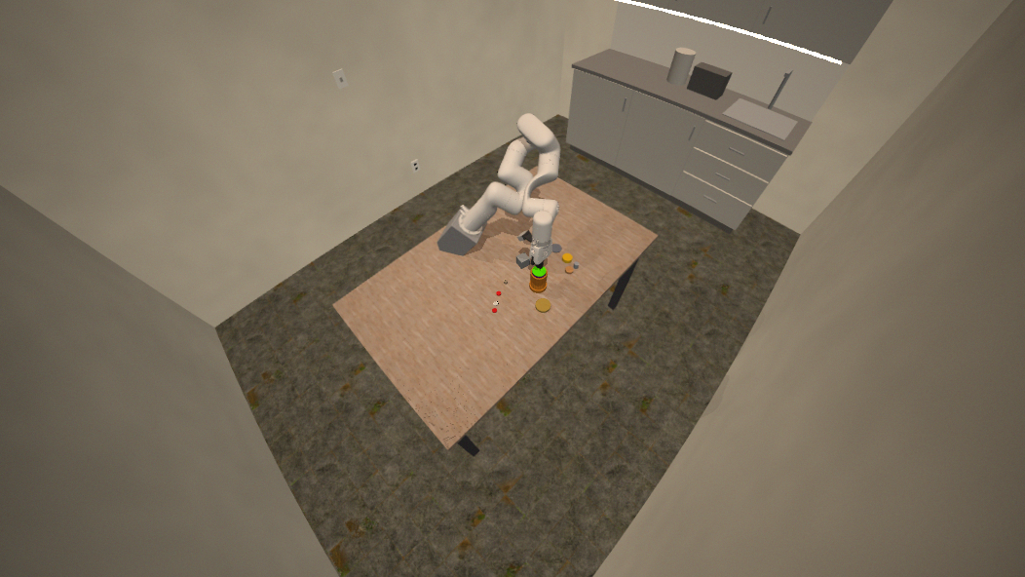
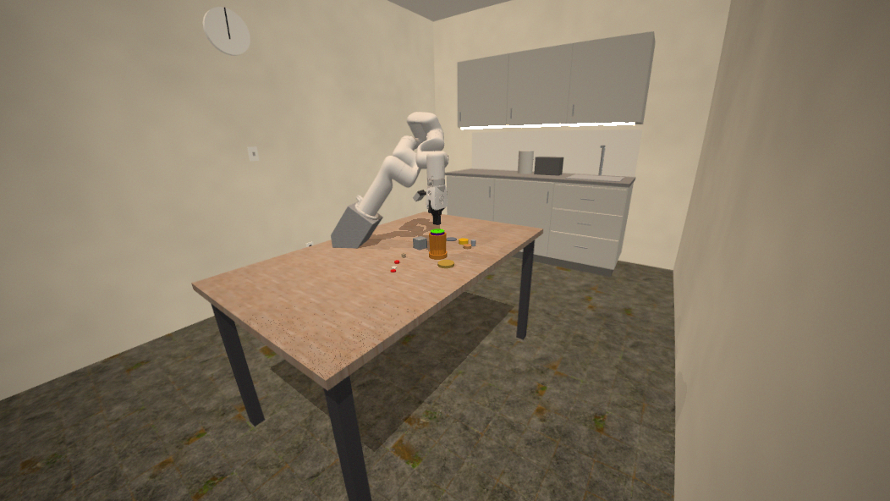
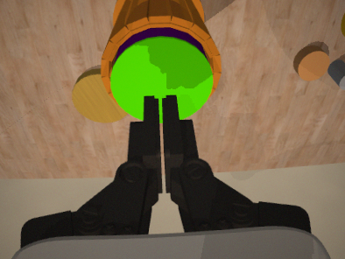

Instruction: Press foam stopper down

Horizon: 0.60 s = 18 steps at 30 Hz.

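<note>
Black two-finger gripper (image 3: 161,101) is pinched fully together w/ nothing in it, tips pointing down over the near edge of the bright green round foam stopper (image 3: 165,73), which sits in the mouth of the upright orange ribbed wooden jar (image 3: 158,12) on the wood-plank table (image 2: 323,311). Contact unclear; stopper looks proud of the rim, nothing on top, so approach is prob. done. Press, release & level check all remain, w/out overshooting.

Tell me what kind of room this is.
Most likely a small kitchen: grey base cabinets under a counter with a sink and tap, wall cupboards above. A white robot arm works at a wooden table in the middle.
</note>
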{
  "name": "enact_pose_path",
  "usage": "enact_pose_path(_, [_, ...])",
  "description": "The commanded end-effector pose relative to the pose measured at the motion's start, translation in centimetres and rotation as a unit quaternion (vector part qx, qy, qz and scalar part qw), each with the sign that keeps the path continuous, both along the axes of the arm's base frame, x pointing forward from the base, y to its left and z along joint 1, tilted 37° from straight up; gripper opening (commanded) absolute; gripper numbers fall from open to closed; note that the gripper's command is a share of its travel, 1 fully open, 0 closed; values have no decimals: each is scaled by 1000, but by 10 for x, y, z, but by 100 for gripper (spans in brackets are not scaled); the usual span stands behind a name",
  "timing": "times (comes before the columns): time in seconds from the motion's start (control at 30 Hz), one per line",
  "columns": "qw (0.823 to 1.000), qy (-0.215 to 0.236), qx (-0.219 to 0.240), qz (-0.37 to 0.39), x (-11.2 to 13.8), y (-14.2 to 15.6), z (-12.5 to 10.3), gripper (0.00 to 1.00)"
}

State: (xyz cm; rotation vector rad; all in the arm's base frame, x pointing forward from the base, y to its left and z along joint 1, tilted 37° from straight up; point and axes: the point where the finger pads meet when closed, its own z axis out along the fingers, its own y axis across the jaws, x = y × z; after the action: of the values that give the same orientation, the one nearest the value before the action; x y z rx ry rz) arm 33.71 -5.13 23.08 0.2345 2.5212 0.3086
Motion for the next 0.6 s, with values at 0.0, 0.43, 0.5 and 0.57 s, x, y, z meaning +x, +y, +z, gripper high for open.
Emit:
enact_pose_path(0.0, [1000, -1, 0, 0, 0, 0, 1, 0])
enact_pose_path(0.43, [1000, -1, 0, 0, 0, 0, 1, 0])
enact_pose_path(0.5, [1000, -1, 0, 0, 1, 0, 1, 0])
enact_pose_path(0.57, [1000, -2, 0, 1, 1, 1, 1, 0])
